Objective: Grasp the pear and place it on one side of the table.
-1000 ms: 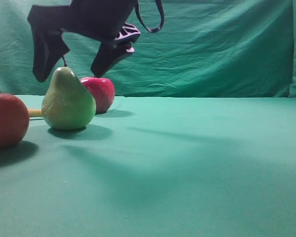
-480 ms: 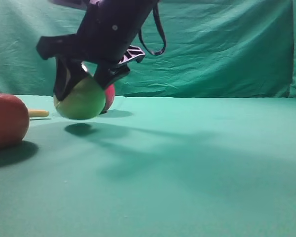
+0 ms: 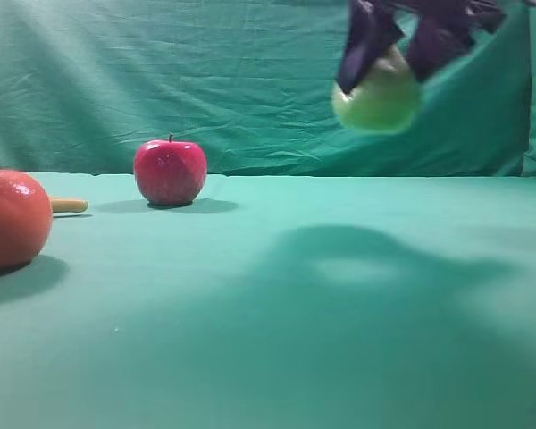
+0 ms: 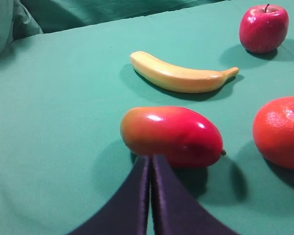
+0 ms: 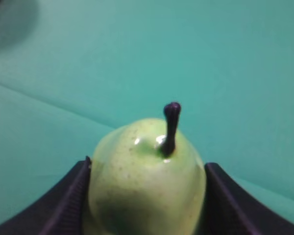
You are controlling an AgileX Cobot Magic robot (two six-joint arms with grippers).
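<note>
Pear (image 3: 378, 100) hangs in the upper right of the exterior high view, well above the table (image 3: 277, 357), clamped between the two dark fingers of the right gripper (image 3: 400, 67); only its rounded lower half shows below the fingers, and it is slightly blurred. In the right wrist view the pear (image 5: 146, 188) fills the lower centre of the frame, short dark stem (image 5: 170, 128) pointing up, with a finger pressed against each flank (image 5: 63, 205); right gripper (image 5: 147, 196) holds the pear, jaws spread to the fruit's width. A broad soft shadow (image 3: 375, 268) lies on the cloth at centre right, under the raised fruit. Red apple (image 3: 170, 172) stands on the table at left of centre, near the wrinkled green backdrop (image 3: 250, 80). A large orange-red round fruit (image 3: 11, 219) sits at the left edge, and just behind it the yellow tip of a banana (image 3: 68, 206) pokes out. Left wrist view: left gripper (image 4: 151, 196) at bottom centre, its two dark fingers pressed together, nothing between them. Just beyond its tip lies a red-and-yellow mango (image 4: 171, 136); the banana (image 4: 181, 76) lies further up the frame, the apple (image 4: 263, 28) at upper right, the orange-red fruit (image 4: 280, 131) at the right edge.
</note>
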